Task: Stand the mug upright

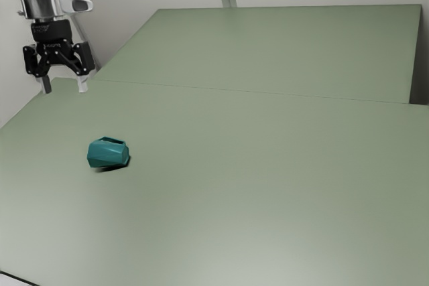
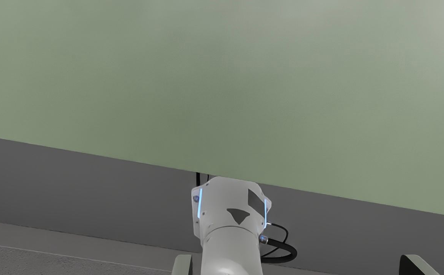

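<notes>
one teal mug [image 1: 108,155] lies tipped on its side on the green table [image 1: 268,172], toward the exterior view's left. the gripper [image 1: 64,86] hangs above the table's far part at the exterior view's left, apart from the mug, its two fingers spread wide with nothing between them. in the wrist view, the white arm base [image 2: 231,202] stands past the table's edge, a black cable [image 2: 292,252] looping beside it.
</notes>
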